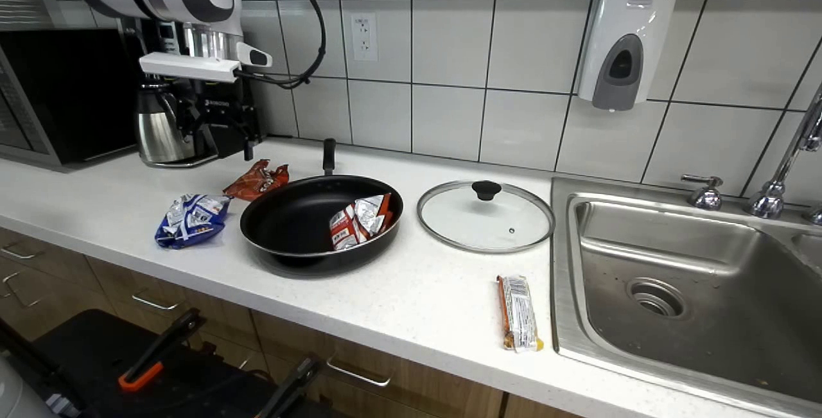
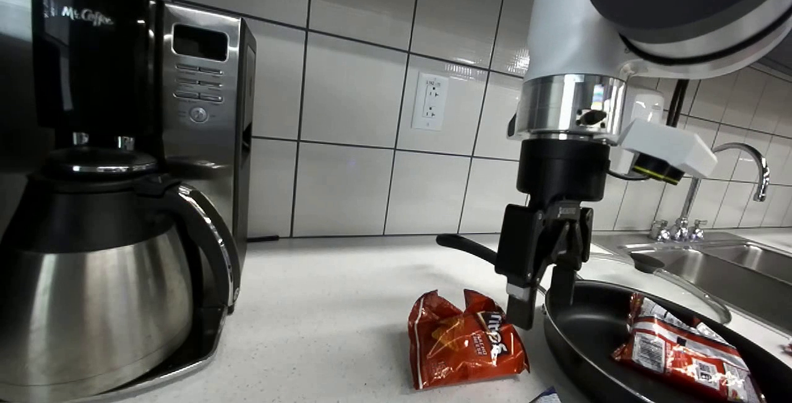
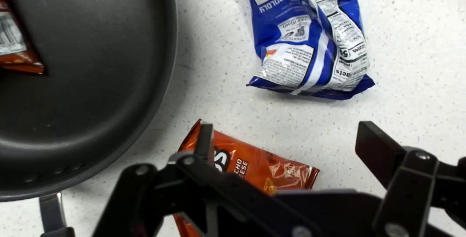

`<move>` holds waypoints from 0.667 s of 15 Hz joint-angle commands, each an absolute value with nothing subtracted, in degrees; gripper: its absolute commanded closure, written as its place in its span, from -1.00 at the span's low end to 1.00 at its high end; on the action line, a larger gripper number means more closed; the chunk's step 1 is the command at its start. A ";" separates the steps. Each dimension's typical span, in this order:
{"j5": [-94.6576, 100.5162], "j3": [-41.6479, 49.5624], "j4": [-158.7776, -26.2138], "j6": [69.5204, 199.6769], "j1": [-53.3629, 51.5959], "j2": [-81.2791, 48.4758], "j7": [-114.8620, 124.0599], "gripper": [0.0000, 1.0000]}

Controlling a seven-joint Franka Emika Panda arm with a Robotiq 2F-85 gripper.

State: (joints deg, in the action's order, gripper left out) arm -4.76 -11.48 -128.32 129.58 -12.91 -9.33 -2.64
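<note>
1. The tool (image 3: 285,137) hangs over the white bench (image 3: 214,66) and points down.
2. Its two fingers (image 3: 378,153) are spread wide apart. Bench and a piece of red bag (image 2: 464,347) show in the gap between them.
3. The red bag is the thing closest to the tool. It lies on the bench, partly under it. In the wrist view, one finger covers part of the bag, and the other finger is past its end.
4. The blue bag (image 3: 309,40) lies near the red bag, with a strip of bench between them. In an exterior view it is nearer the front edge.
5. The pan (image 1: 289,212) sits flat on the bench, just beside the red bag. Its handle (image 1: 329,155) points at the tiled wall (image 1: 449,39).
6. A red and silver packet (image 1: 359,220) lies inside the pan, close to the rim.
7. The glass lid (image 1: 469,225) lies flat between the pan and the sink (image 1: 568,277), with its black knob (image 1: 486,190) on top.
8. A thin bar (image 1: 519,312) in a wrapper lies on the bench near the sink, closer to the front than the lid is.
9. A shiny jug (image 2: 93,310) stands upright in the tall coffee maker (image 2: 96,50).
10. A white soap box (image 1: 632,13) and a plug socket (image 1: 365,36) are on the wall. A shiny tap (image 1: 774,193) stands behind the sink.
</note>
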 commanded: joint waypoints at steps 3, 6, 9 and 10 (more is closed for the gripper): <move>-4.97 -12.95 -126.52 131.80 -14.71 -13.13 2.45 -1.00; -5.66 -13.86 -126.62 131.16 -15.35 -13.46 2.35 -1.00; -5.87 -14.74 -126.78 130.08 -15.92 -13.33 1.70 -1.00; -5.92 -15.02 -126.99 129.75 -16.09 -13.21 1.64 -1.00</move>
